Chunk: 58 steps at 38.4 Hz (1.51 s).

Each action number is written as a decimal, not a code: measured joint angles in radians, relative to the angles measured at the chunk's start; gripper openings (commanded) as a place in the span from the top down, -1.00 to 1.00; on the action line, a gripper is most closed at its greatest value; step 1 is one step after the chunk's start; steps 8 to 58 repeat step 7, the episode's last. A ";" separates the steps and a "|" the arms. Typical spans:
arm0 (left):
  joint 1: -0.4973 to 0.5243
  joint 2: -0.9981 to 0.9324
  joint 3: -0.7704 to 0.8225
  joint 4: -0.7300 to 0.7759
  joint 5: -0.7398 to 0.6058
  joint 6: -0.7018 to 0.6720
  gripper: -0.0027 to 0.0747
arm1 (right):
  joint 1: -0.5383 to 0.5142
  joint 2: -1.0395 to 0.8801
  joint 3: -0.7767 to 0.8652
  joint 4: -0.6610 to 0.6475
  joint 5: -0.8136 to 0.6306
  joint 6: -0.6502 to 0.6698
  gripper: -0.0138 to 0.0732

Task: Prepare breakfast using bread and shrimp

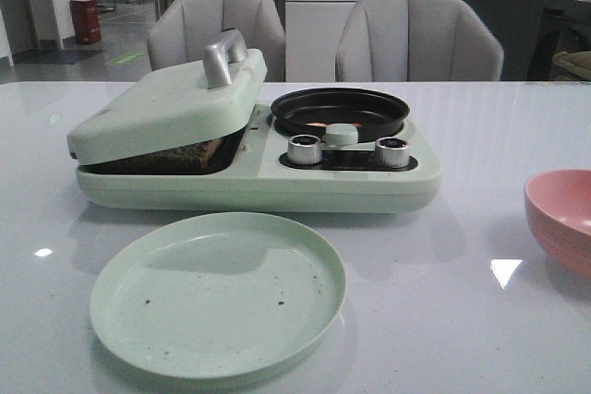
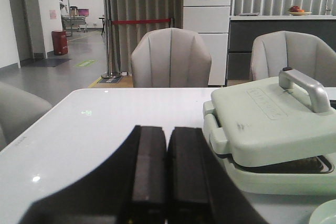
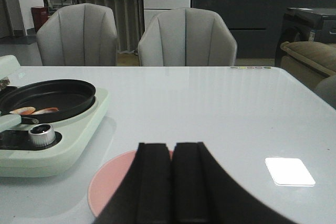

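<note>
Left gripper: the left black two-fingered gripper (image 2: 167,174) hovers over the white glossy table (image 1: 462,320), near the left end of the appliance; its jaws are slightly open with nothing plainly visible between them.
Press side: the pale green breakfast maker (image 1: 254,149) has its hinged lid with the silver handle (image 1: 224,57) tilted down but not fully flat; a dark, toasted-looking mass (image 1: 180,156) shows in the gap, probably the bread, though the slices cannot be told apart.
Plate: the round pale green plastic plate (image 1: 219,294) lies just in front of the appliance, bare apart from dark crumbs.
Pan side: the small black round frying pan (image 1: 340,111) sits on the right half of the appliance, behind two silver knobs (image 1: 305,149); the pale orange-pink shrimp (image 3: 44,110) lies on the pan floor, beside a paler piece.
Right gripper: the right black gripper (image 3: 172,182) hangs over the pink round bowl (image 1: 563,219) at the table's right side, jaws slightly open with nothing plainly visible between them.
Step in hand: judged from this, the food is cooking and serving onto the plate is not yet done.
Doing it well: the left gripper should open before reaching, take the handle squarely at its middle and swing the lid up along the hinge arc; the right should come at the shrimp from above, clear of the pan rim.
Risk: the small shrimp may slip or be crushed.
</note>
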 measured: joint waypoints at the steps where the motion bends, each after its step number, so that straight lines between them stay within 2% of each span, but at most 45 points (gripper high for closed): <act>1: 0.000 0.000 0.000 0.000 0.000 0.000 0.67 | 0.000 0.000 0.000 0.000 0.000 0.000 0.64; 58: 0.000 0.000 0.000 0.000 0.000 0.000 0.67 | 0.000 0.000 0.000 0.000 0.000 0.000 0.64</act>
